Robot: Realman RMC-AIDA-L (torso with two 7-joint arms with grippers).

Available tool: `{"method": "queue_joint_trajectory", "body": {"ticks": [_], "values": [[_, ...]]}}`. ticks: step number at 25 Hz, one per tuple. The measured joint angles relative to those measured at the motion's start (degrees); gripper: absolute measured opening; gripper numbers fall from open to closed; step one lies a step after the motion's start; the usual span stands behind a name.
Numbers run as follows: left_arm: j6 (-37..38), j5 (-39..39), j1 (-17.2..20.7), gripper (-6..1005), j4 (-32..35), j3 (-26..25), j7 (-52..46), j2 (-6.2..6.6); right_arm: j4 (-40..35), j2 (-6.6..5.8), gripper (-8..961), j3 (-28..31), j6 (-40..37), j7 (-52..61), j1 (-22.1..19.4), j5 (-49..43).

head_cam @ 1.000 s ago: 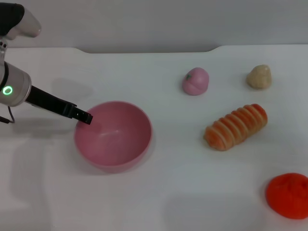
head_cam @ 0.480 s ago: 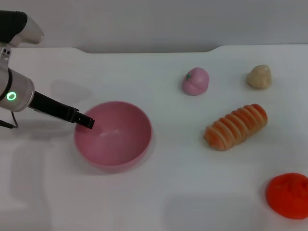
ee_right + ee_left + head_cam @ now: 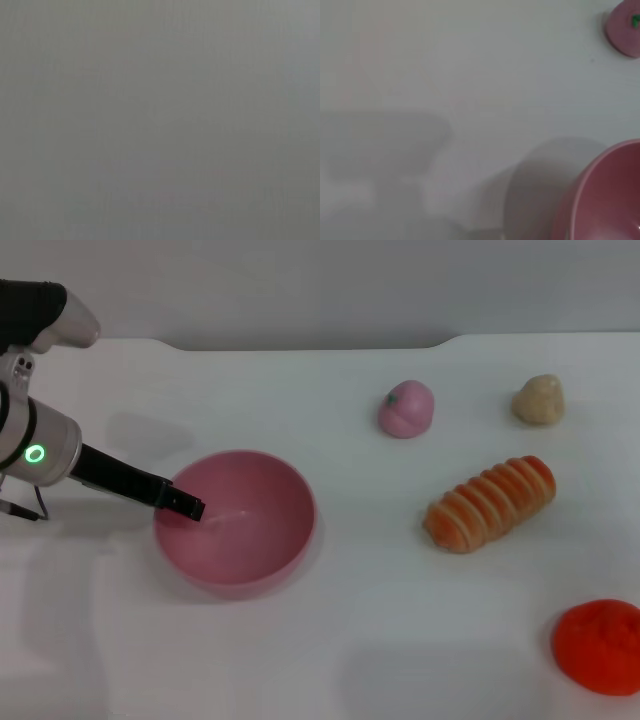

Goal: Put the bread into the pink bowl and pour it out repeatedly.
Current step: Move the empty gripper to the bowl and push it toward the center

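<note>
- Since a second ago, left gripper point(image 3: 188, 506) has slid lower and inward along the pink bowl point(image 3: 236, 523): the dark tip now sits at the bowl's left rim, reaching just inside; the arm body has dropped with it.
- Jaws, left: whether they clasp the rim or stand apart cannot be told; the left wrist view shows only part of the bowl and bare surface.
- Pink bowl: upright, empty, position unchanged.
- Bread point(image 3: 490, 503): lying striped side up, well to the right of the bowl, untouched and unmoved.
- Judgement: bowl is being taken hold of or steadied; bread has yet to go in, so a loading step remains ahead of any pour.
- Right gripper: not in view; its wrist view shows a blank grey field.
- Other items, all right of the bowl: pink peach toy point(image 3: 406, 408) beyond the bread, beige lump point(image 3: 539, 399) farther right, orange-red round thing point(image 3: 599, 645) nearest the camera.
- Surface point(image 3: 400, 640): plain white, with a grey wall behind it.
</note>
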Motion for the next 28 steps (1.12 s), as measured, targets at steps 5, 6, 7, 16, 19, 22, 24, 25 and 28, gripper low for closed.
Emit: {"method": "queue_joint_trajectory", "body": {"ticks": [5,6,7,16,19,22,24,25,28], "values": [[-0.8,-0.5,-0.2,779,-1.3,0.0,0.4,-0.03,0.0,0.01,547,0.0,0.1,0.0,0.0,0.0],[-0.9,-0.5,-0.2,778,-1.3,0.0,0.4,-0.03,0.0,0.01,547,0.0,0.1,0.0,0.0,0.0],[-0.9,-0.6,-0.2,777,-1.3,0.0,0.4,-0.04,0.0,0.01,547,0.0,0.1,0.0,0.0,0.0],[-1.1,-0.6,-0.2,769,-1.3,0.1,0.5,-0.01,0.0,0.01,547,-0.1,0.1,0.0,0.0,0.0],[-1.2,-0.5,-0.2,766,-1.3,0.0,0.3,0.0,0.0,0.01,546,-0.1,0.1,0.0,-0.1,0.0],[-1.2,-0.4,-0.2,763,-1.3,0.0,0.0,0.02,0.0,0.01,546,-0.1,-0.1,0.0,-0.1,0.0],[-1.4,-0.3,-0.2,684,-1.3,0.0,-0.1,0.03,0.0,0.01,546,-0.1,-0.2,0.1,-0.2,0.0],[-1.4,-0.3,-0.2,644,-1.3,0.0,-0.1,0.04,0.0,0.01,546,-0.1,-0.2,0.1,-0.2,0.0],[-1.6,-0.2,-0.2,526,-1.3,0.4,-0.2,0.05,0.0,0.01,546,-0.1,-0.2,0.1,-0.3,0.0]]}}
